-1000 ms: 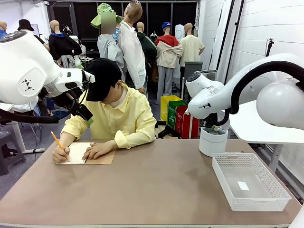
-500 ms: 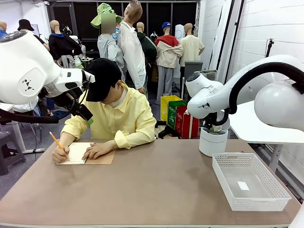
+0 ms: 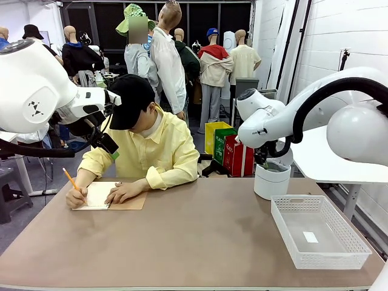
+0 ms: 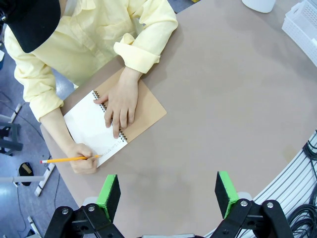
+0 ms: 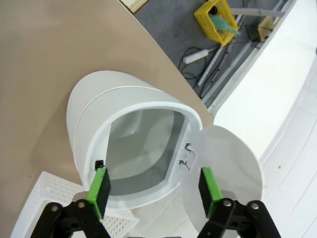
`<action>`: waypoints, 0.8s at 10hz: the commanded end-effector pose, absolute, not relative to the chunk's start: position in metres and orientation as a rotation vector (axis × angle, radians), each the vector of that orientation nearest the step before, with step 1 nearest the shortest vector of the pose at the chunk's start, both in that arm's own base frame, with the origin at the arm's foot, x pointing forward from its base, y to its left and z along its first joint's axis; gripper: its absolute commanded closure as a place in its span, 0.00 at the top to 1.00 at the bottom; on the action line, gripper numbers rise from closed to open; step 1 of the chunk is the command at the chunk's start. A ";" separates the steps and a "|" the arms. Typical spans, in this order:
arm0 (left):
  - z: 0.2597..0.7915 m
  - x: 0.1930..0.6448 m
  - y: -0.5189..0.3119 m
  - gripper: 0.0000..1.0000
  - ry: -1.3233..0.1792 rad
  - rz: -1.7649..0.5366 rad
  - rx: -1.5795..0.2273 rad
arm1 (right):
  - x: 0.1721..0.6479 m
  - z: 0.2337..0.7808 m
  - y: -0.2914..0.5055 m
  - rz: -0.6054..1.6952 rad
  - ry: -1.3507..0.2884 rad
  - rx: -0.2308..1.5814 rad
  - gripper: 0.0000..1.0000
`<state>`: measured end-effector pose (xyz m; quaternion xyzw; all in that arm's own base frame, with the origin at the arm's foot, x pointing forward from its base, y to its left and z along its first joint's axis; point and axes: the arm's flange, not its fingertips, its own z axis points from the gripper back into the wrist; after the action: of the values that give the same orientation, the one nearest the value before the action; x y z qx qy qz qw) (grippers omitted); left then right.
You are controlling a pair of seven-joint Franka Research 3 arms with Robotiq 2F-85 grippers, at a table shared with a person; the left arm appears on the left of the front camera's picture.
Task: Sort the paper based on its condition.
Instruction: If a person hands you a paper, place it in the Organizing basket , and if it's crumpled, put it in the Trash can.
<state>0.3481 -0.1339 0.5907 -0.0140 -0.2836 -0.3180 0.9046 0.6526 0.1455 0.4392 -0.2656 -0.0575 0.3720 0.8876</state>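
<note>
Two wide, empty claws: left claw (image 4: 167, 196) above table (image 4: 223, 99), right claw (image 5: 153, 191) over white bin (image 5: 84, 114), interior dim.

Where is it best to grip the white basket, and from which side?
Grip the white basket by the top rim of its left long wall, coming down from above, jaws astride the wall. The wall is thin and unobstructed; the whole basket looks too wide to span.
</note>
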 end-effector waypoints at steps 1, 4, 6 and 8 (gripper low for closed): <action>0.591 0.348 -0.133 1.00 -0.586 -0.652 -0.029 | 0.649 0.449 0.150 0.781 -0.119 -0.551 1.00; 0.591 0.348 -0.133 1.00 -0.586 -0.652 -0.029 | 0.651 0.457 0.157 0.768 -0.112 -0.579 1.00; 0.591 0.348 -0.133 1.00 -0.586 -0.652 -0.029 | 0.647 0.454 0.155 0.777 -0.127 -0.562 1.00; 0.591 0.348 -0.133 1.00 -0.586 -0.652 -0.029 | 0.647 0.454 0.155 0.777 -0.127 -0.562 1.00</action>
<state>0.3480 -0.1339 0.5907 -0.0140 -0.2836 -0.3180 0.9046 0.6463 0.1569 0.4567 -0.2718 -0.0566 0.3722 0.8857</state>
